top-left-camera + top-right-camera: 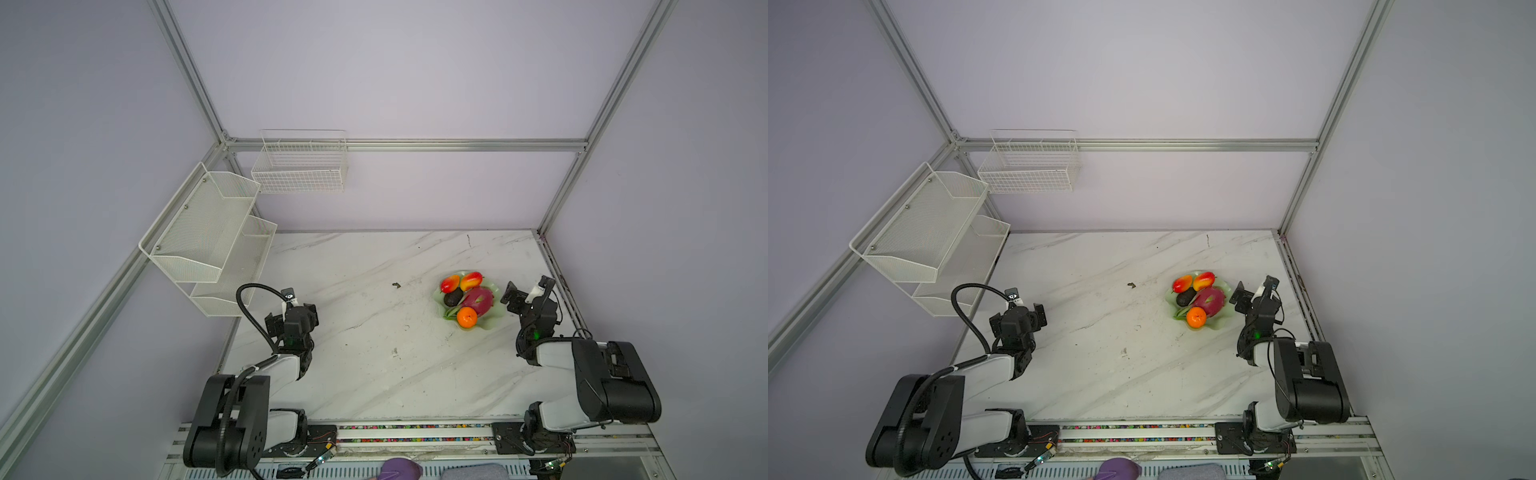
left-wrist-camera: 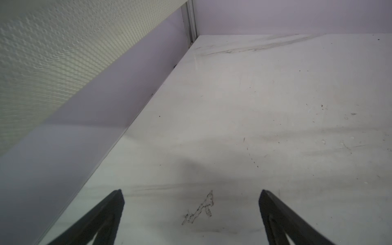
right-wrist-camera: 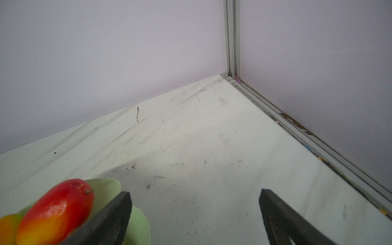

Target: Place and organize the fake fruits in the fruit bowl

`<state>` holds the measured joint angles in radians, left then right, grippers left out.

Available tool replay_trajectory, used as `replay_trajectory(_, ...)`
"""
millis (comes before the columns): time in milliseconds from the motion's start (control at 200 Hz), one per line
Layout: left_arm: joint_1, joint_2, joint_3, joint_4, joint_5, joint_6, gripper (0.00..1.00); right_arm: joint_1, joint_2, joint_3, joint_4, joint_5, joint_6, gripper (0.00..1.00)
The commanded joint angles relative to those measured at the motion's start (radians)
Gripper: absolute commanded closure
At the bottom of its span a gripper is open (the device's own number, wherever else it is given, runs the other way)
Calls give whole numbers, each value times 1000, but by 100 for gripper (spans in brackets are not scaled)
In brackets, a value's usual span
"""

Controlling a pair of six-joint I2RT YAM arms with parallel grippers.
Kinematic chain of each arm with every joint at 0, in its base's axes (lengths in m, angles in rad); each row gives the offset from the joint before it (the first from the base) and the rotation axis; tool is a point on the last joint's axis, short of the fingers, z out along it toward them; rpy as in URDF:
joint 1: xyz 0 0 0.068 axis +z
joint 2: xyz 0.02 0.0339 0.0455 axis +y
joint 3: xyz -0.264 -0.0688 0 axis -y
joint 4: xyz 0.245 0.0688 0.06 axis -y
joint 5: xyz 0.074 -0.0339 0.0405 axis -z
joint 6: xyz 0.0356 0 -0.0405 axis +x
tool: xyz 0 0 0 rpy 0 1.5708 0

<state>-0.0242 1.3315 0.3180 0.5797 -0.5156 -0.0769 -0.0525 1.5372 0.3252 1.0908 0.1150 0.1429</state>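
All five fruits in bowl; right gripper nearer, both grippers empty.

The bowl [image 1: 493,318] sits toward the right side of the tabletop [image 1: 374,291]. The right gripper [image 3: 194,197] hangs just beside its right rim, jaws wide with nothing between them, and the fruit lies to its left. The left gripper [image 2: 191,197], also wide and empty, is well apart across the tabletop. The dragon fruit [image 1: 478,300] lies mid-bowl, long axis diagonal, green tips toward the near-left. The mangoes [image 1: 471,281] lie side by side at the far rim, the left one's stem pointing near-left, the right one's pointing right. The avocado [image 1: 453,297] is left of the dragon fruit and the tangerine [image 1: 467,317] is at the near rim. Any tidying looks like right-arm work.
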Motion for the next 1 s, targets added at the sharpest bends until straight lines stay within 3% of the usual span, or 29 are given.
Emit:
replay_trajectory(0,21,33,60,163,144,-2,0,-3,98,-23,379,22,-12,3)
replay_trajectory(80,36,122,29,317,195,-21,0,-1,151,-53,517,-14,-30,3)
replay_trajectory(185,41,246,0,496,224,5,0,0,148,-56,510,-30,-40,3)
replay_trajectory(305,38,214,53,340,242,-7,0,6,154,-28,472,-61,-62,3)
replay_trajectory(500,39,236,34,415,244,15,0,34,259,-3,541,-94,-99,3)
replay_trajectory(715,38,236,33,416,245,16,0,45,227,69,352,-99,-123,3)
replay_trajectory(995,38,236,33,415,245,15,0,57,233,87,326,-84,-132,3)
